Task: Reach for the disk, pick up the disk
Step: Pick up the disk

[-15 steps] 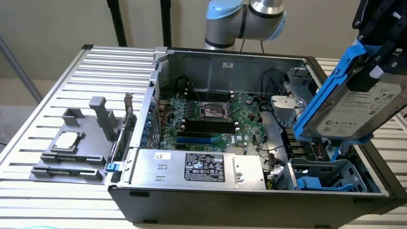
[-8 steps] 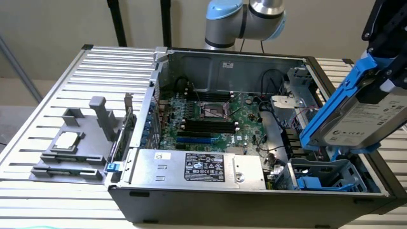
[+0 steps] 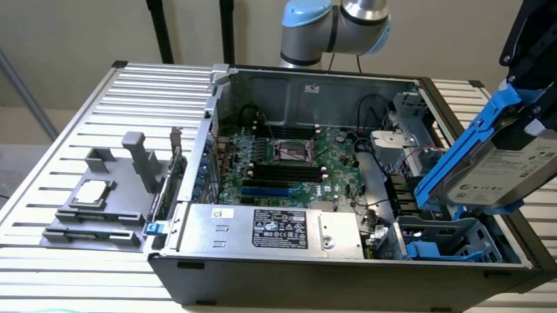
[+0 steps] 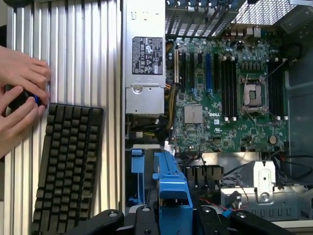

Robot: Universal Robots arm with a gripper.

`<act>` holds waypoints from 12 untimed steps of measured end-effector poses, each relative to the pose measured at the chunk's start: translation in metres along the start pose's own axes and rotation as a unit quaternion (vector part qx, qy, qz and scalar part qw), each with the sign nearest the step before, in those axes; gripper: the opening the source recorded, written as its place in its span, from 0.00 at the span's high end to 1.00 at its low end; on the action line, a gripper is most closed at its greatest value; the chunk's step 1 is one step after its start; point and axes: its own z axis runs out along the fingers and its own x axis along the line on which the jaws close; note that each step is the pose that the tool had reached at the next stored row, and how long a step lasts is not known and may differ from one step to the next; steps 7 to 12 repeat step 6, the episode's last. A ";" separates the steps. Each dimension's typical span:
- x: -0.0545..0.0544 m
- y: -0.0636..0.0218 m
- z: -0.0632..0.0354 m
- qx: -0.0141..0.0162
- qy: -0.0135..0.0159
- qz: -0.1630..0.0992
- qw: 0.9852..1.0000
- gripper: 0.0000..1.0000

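Observation:
The disk point(image 3: 505, 175), a silver-grey hard drive with a white label in a bright blue bracket point(image 3: 461, 153), hangs tilted in the air above the case's corner at the exterior view's right. My black gripper point(image 3: 533, 111) comes down from above and is shut on it. In the wrist view the blue bracket point(image 4: 171, 193) sits edge-on between my fingers point(image 4: 142, 215), above the open drive bay.
The open computer case point(image 3: 187, 264) holds a motherboard point(image 3: 287, 163), a silver power supply point(image 3: 274, 228) and a blue drive cage point(image 3: 444, 244). A grey fixture with a small chip point(image 3: 91, 192) lies on the slatted table. A person's hands point(image 4: 19, 98) rest beside a black keyboard point(image 4: 68, 166).

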 end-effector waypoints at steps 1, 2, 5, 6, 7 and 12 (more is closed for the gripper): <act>0.000 0.0000 -0.0001 0.000 0.000 0.000 1.000 0.68; 0.000 -0.0001 0.0000 0.000 0.000 0.000 1.000 0.68; 0.000 -0.0001 0.0000 0.000 0.000 0.000 1.000 0.68; 0.000 -0.0001 0.0000 0.000 0.000 0.000 1.000 0.68; 0.000 -0.0001 0.0000 0.000 0.000 0.000 1.000 0.68; 0.000 -0.0001 0.0000 0.000 0.000 0.000 1.000 0.68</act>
